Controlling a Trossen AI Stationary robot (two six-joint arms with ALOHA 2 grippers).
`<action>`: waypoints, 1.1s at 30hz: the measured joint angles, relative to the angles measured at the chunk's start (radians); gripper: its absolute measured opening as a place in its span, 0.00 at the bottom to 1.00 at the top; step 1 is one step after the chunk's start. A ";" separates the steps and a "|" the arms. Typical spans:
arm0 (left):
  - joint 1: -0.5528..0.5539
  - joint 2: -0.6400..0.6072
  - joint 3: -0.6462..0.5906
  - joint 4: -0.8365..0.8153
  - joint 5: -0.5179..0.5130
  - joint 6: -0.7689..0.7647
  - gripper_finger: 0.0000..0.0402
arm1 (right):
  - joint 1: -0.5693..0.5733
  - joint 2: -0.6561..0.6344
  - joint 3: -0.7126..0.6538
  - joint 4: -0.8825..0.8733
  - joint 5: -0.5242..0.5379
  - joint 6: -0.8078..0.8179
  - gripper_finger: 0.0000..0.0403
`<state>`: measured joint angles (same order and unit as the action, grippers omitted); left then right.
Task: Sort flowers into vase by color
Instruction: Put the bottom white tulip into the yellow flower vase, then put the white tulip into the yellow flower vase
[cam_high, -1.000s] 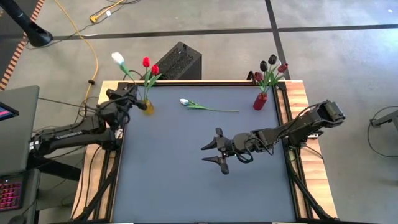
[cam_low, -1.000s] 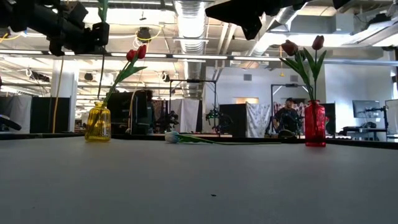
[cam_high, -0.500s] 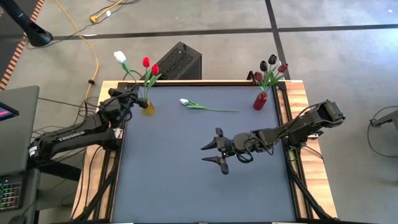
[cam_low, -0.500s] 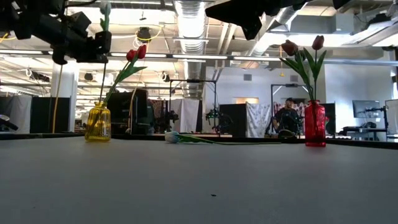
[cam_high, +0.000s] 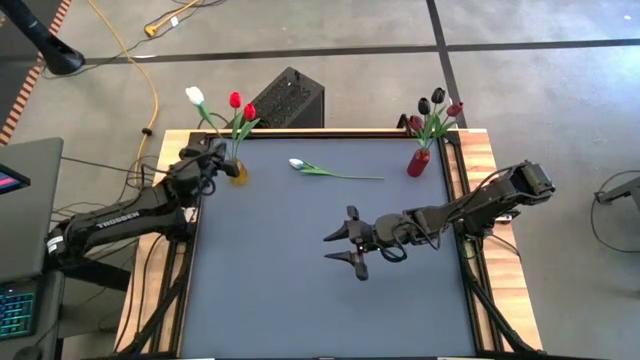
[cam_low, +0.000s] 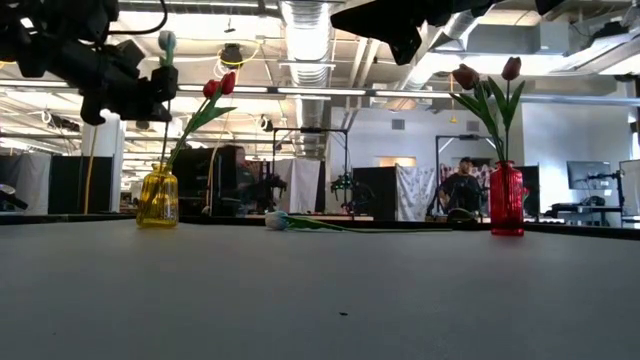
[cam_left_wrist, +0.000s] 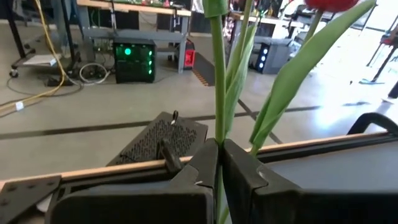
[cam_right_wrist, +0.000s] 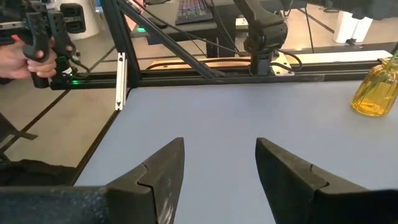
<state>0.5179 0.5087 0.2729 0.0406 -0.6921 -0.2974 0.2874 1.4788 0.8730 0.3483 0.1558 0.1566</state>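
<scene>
The tabletop (cam_high: 320, 260) carries a yellow vase (cam_high: 237, 171) at its far left corner and a red vase (cam_high: 419, 163) at its far right corner, well apart. The left hand (cam_high: 213, 152) is clenched on the stem of a white flower (cam_high: 194, 96), holding it with its lower end already in the yellow vase, where two red flowers (cam_high: 241, 105) stand. In the left wrist view the fingers (cam_left_wrist: 239, 174) pinch the thin green stem high up, with the red flowers' leaves close alongside.

To do this step well, I judge the stem's bottom end needs to be lined up over the vase mouth before lowering, with the stem kept near upright so it slips past the red flowers' leaves without tangling. The grip should let go only once the stem sits inside the glass.

The right hand (cam_high: 352, 248) hangs over the middle of the tabletop with its fingers spread and nothing between them. A second white flower (cam_high: 297, 164) lies flat between the two vases, and dark flowers (cam_high: 433, 103) fill the red vase.

Against the earlier frame, the left arm has swung slightly toward the yellow vase, and the white bud has shifted with it and sits lower in the low view. The right arm and the lying flower have not moved.
</scene>
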 joint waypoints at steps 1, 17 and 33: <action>0.000 0.000 0.000 -0.009 -0.002 -0.008 0.00 | 0.000 0.000 0.000 0.000 0.000 0.000 0.55; 0.000 0.000 0.000 -0.174 0.081 -0.022 0.28 | 0.000 0.000 0.000 0.000 0.000 0.003 0.55; -0.004 0.000 0.116 -0.504 0.369 -0.130 0.35 | -0.132 0.000 0.000 -0.091 -0.013 0.054 0.55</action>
<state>0.5141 0.5083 0.3894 -0.4633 -0.3231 -0.4274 0.1555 1.4792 0.8734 0.2571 0.1430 0.2102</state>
